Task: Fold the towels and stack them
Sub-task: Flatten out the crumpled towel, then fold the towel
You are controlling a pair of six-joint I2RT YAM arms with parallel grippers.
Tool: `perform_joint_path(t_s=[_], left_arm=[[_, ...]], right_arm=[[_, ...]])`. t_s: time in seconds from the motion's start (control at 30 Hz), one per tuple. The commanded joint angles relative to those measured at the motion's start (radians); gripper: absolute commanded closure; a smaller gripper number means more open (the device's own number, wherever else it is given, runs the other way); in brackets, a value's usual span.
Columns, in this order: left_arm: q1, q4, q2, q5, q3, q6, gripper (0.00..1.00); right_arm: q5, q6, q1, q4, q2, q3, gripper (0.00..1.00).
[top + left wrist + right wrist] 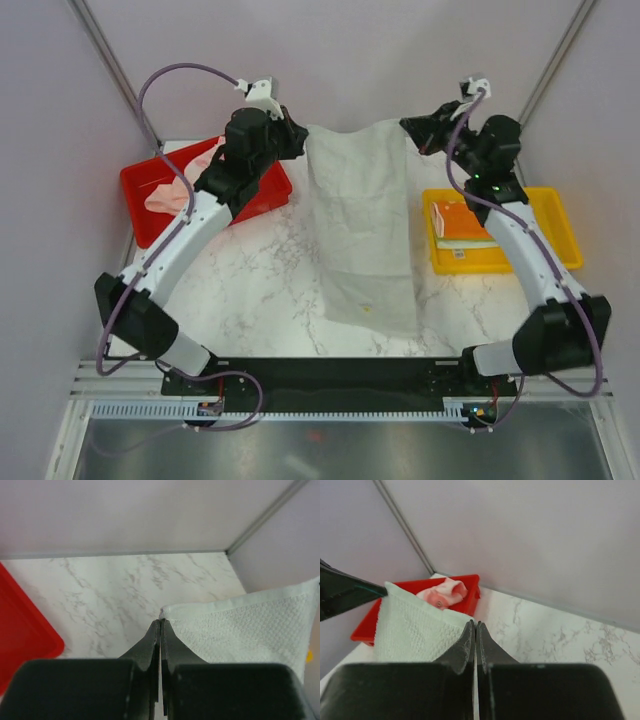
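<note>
Over the table point(250, 290) you're hanging the pale mint towel point(365, 235) by its far corners, near end resting on the surface, left gripper point(299, 140) and right gripper point(409, 128) each pinching one corner, so you're wanting them level and taut for the fold.

A white, grey-veined marble table point(250, 290) fills the middle of the frame, shut in by plain pale lilac walls point(350, 50) behind and on both sides. Thin metal posts point(103, 55) slant through the upper corners. A slotted pale rail point(350, 409) runs along the bottom. The light is soft and even.
</note>
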Motion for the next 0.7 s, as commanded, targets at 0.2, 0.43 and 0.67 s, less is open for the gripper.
perform_joint_path(t_s=[0.2, 0.43, 0.67], left_arm=[[0.181, 0.047, 0.537, 0.035, 0.442, 0.068, 0.98], [0.238, 0.130, 0.786, 0.194, 0.553, 0.063, 0.98], [0.262, 0.175, 0.764, 0.219, 0.448, 0.123, 0.98]], right_arm=[[-0.008, -0.180, -0.012, 0.123, 0.595, 0.332, 1.00], [-0.057, -0.199, -0.032, 0.186, 0.816, 0.439, 1.00], [-0.095, -0.185, -0.032, 0.170, 0.772, 0.361, 1.00]])
